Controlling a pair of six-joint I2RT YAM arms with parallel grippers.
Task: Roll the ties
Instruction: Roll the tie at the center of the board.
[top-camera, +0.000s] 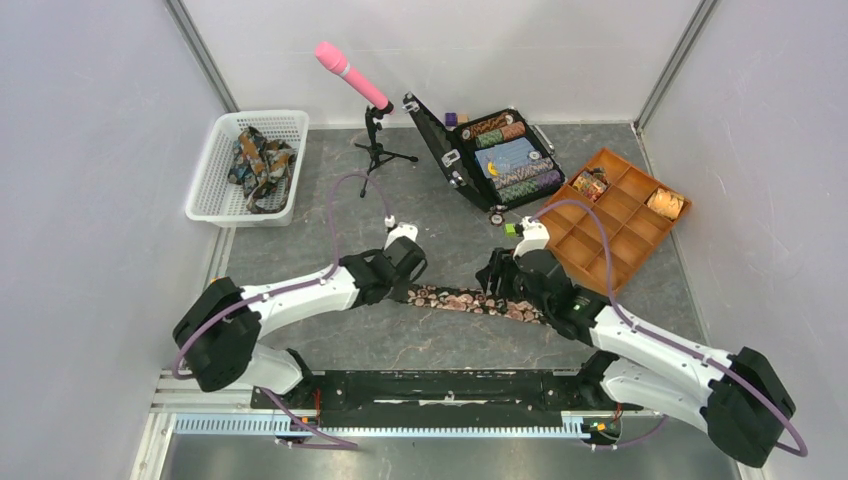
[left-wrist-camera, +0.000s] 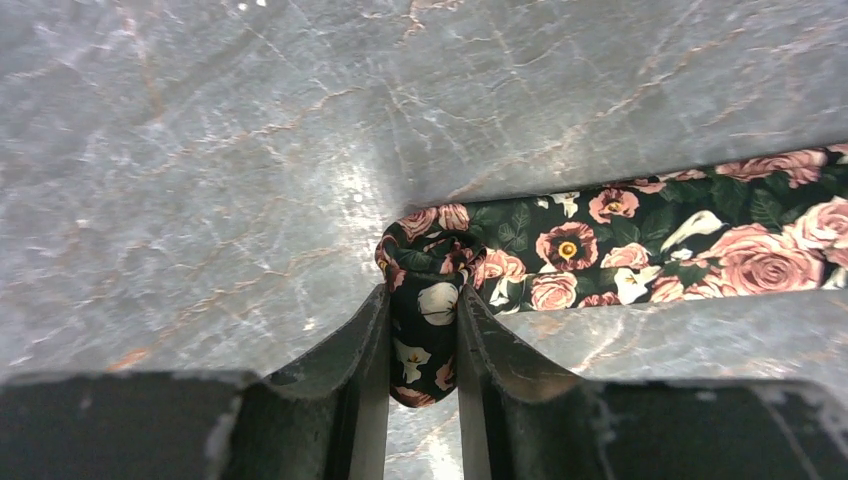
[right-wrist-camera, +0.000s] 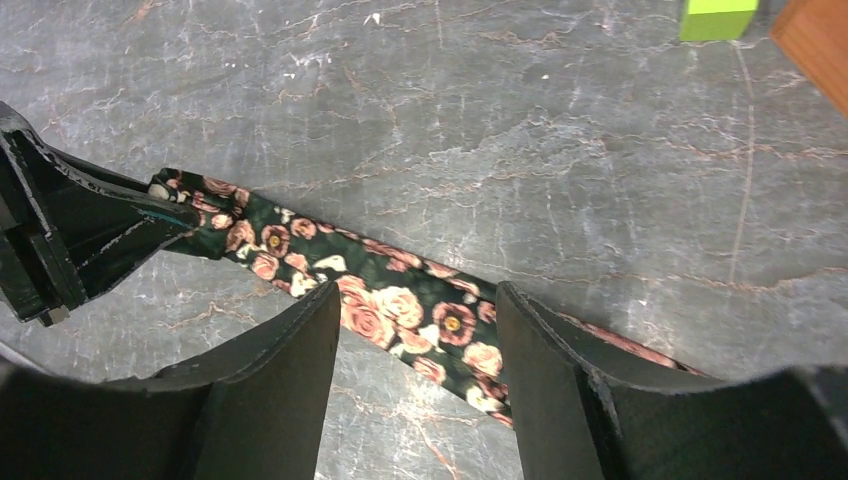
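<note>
A dark floral tie (top-camera: 465, 300) with pink roses lies flat as a strip on the grey table between both arms. My left gripper (top-camera: 398, 285) is shut on its folded left end (left-wrist-camera: 425, 325), which bunches between the fingers (left-wrist-camera: 365, 350); the strip (left-wrist-camera: 680, 235) runs off to the right. My right gripper (top-camera: 497, 290) is open and hovers over the strip's right part; the tie (right-wrist-camera: 400, 305) passes under the gap between its fingers (right-wrist-camera: 290, 360). The left gripper (right-wrist-camera: 70, 225) shows at the strip's far end. More ties (top-camera: 258, 160) lie heaped in the white basket.
A white basket (top-camera: 215, 190) stands at the back left. A pink microphone on a small tripod (top-camera: 372, 120), an open black case of poker chips (top-camera: 500, 155) and an orange compartment tray (top-camera: 620, 215) holding rolled ties stand at the back. A small green block (right-wrist-camera: 715, 18) lies near the tray.
</note>
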